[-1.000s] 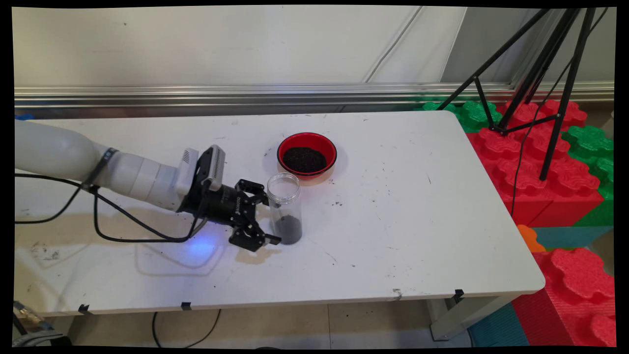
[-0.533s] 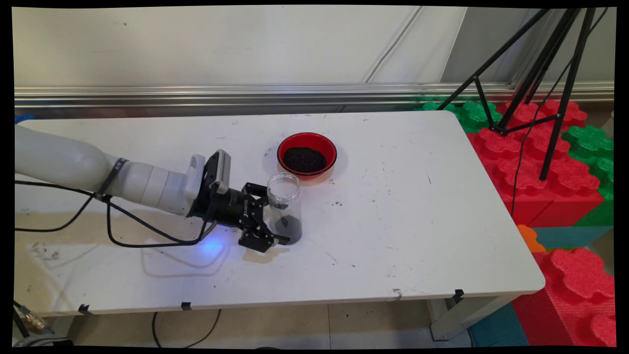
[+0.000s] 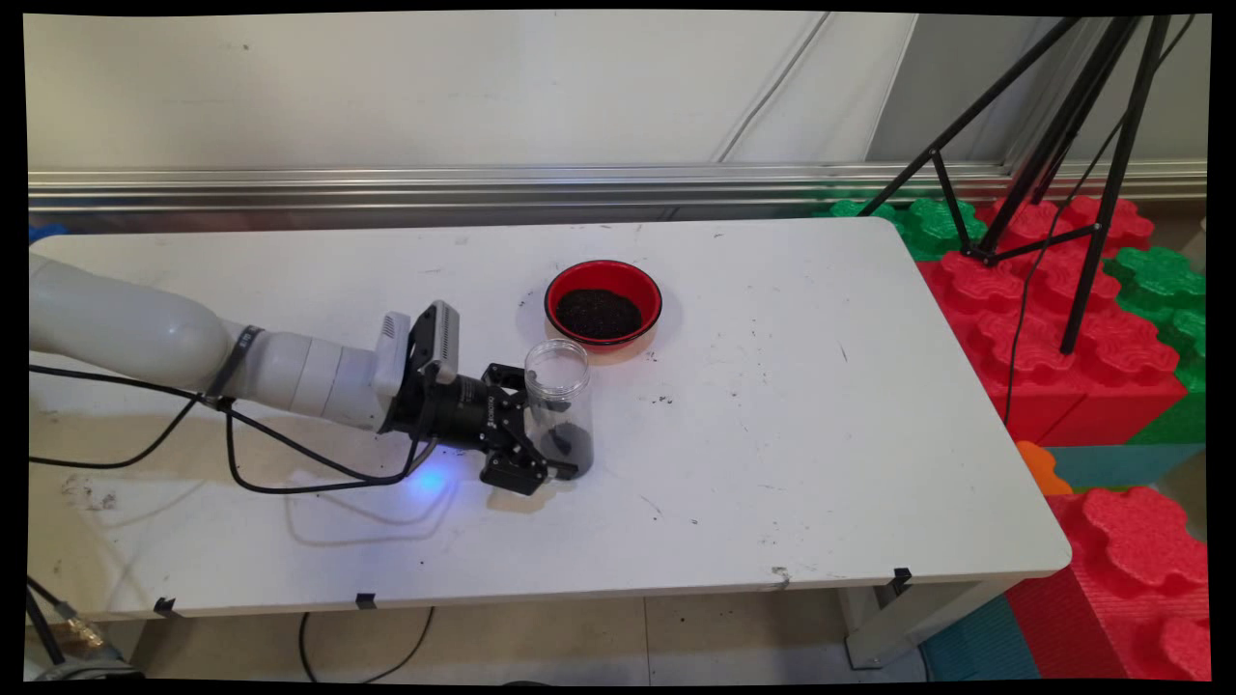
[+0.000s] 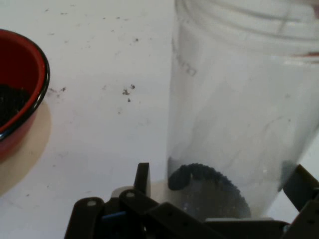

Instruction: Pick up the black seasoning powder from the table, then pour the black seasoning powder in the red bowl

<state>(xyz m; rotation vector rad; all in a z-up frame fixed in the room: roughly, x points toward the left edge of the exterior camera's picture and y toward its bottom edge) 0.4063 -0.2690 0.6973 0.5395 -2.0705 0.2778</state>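
Your gripper (image 3: pixel 558 439) lies low over the white table (image 3: pixel 792 463) with its fingers spread wide, one on each side of the base of the clear plastic jar (image 3: pixel 558 396), not visibly pressing it. The jar stands upright straight ahead of the fingers, open-topped, with a little dark granular stuff at the bottom, and the red bowl (image 3: pixel 603 305) of the same stuff sits just beyond it. I judge it light, smooth-walled and somewhat yielding, so grip it low on the straight wall, near the weighted bottom.

Bright even overhead light; soft arm shadow on table (image 3: pixel 772 434); hand view soft, jar (image 4: pixel 239 109) slightly blurred.
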